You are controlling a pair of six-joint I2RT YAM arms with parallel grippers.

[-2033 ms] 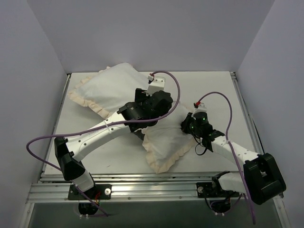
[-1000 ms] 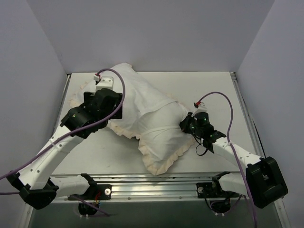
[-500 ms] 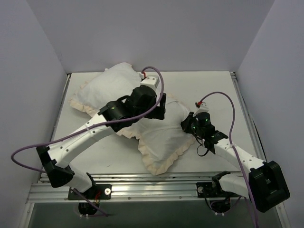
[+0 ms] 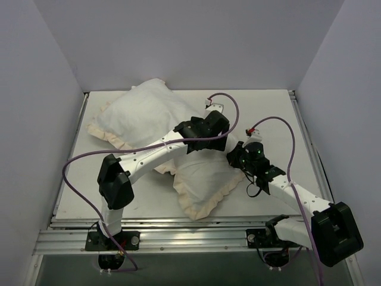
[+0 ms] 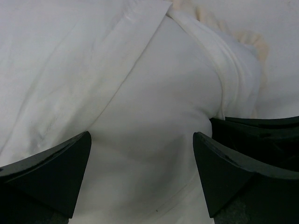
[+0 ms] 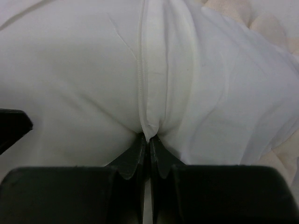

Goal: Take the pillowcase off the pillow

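Swung rightward, our left pincer [image 5: 141, 135] hangs with jaws apart over the pillow [image 5: 154, 116], just beside our right pincer [image 6: 149, 137]. The inside-out pillowcase [image 4: 137, 110] sprawls across the white worktop [image 4: 268, 107] between pale walls [image 4: 178, 42]. Only the right wrist view shows that pincer clamped on the pillowcase's stitched seam.

The pillowcase [image 4: 143, 116] showed plain white, unpatterned, with a cream frill [image 4: 208, 205]. The arms [image 4: 149, 158] were white with black joints. The left gripper [image 5: 142, 135] and right gripper [image 6: 149, 136] were black. The cables [image 4: 77, 164] were purple. The table [image 4: 268, 110] was off-white, and the walls [image 4: 196, 42] were pale lavender-grey.
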